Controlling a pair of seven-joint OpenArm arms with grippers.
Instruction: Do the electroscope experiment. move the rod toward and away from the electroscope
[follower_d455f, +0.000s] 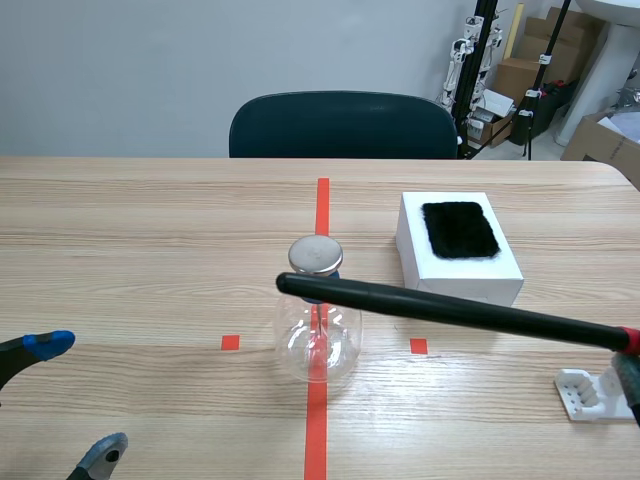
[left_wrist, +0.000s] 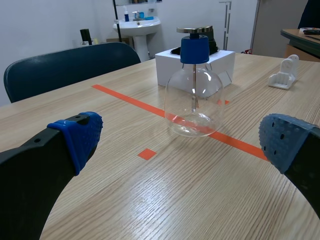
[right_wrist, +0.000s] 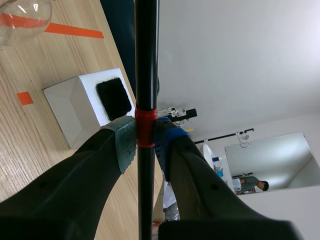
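Observation:
The electroscope (follower_d455f: 317, 320) is a clear glass flask with a blue neck and a metal disc on top, standing on the red tape line; the left wrist view shows the electroscope (left_wrist: 193, 85) ahead of my left gripper. A long black rod (follower_d455f: 450, 309) with a red band reaches in from the right, its tip in the air higher than the disc, clear of the neck. My right gripper (right_wrist: 145, 135) is shut on the rod (right_wrist: 146, 60) at the red band. My left gripper (follower_d455f: 60, 400) stands open low at the left, nothing between its fingers.
A white box (follower_d455f: 459, 250) with a black fur pad (follower_d455f: 459, 229) on top stands right of the flask. A white plastic stand (follower_d455f: 592, 395) sits at the front right. A dark chair (follower_d455f: 343, 125) is behind the table's far edge.

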